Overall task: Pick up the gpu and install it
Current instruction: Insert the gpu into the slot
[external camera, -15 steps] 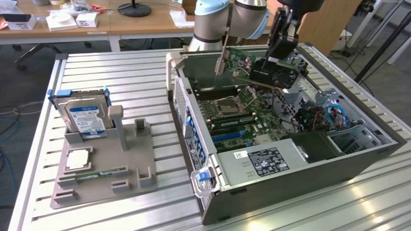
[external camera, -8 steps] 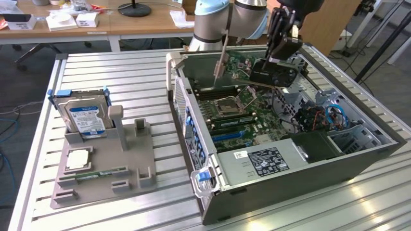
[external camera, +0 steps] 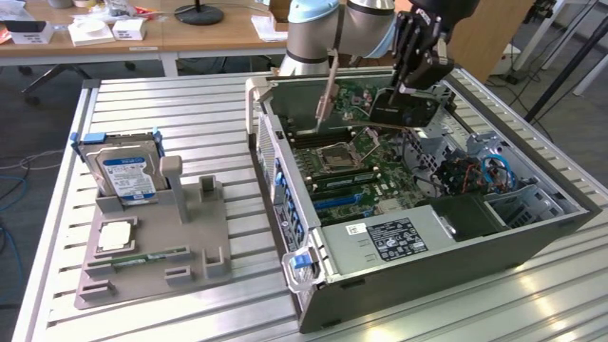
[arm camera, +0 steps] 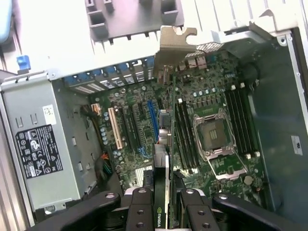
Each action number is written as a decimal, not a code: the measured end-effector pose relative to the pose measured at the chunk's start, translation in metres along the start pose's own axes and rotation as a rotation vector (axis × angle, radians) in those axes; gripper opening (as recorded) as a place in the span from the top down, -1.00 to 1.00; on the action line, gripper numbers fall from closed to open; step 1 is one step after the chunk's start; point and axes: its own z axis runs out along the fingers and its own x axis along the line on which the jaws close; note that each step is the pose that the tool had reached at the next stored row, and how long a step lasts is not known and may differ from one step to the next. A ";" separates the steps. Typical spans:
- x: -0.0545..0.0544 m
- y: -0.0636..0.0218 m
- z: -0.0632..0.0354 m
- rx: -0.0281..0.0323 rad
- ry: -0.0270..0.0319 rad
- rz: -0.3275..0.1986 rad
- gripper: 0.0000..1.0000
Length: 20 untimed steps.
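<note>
My gripper (external camera: 418,84) hangs over the open computer case (external camera: 532,235), shut on the gpu (external camera: 404,110). The card is dark and held on edge, with its silvery end bracket (external camera: 328,85) pointing toward the exterior view's left. It hovers above the motherboard (external camera: 357,171), clear of the slots. In the wrist view the gripper (arm camera: 166,204) clamps the gpu (arm camera: 166,183) seen edge-on, its bracket (arm camera: 175,43) out over the case's rear wall. The long expansion slots (arm camera: 151,115) lie just beside the card's line.
A grey fixture plate (external camera: 152,274) at the exterior view's left holds a blue-labelled hard drive (external camera: 128,171), a processor chip (external camera: 114,235) and a green memory stick (external camera: 152,255). Inside the case sit the power supply (external camera: 389,239), the processor socket (external camera: 337,153) and cables (external camera: 494,171).
</note>
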 end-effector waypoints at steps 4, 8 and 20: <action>0.000 0.0000 0.0003 -0.0011 0.0032 -0.061 0.48; 0.000 -0.0001 0.0004 -0.0014 0.0038 -0.076 0.48; 0.000 -0.0002 0.0025 0.0228 0.0012 -0.149 0.48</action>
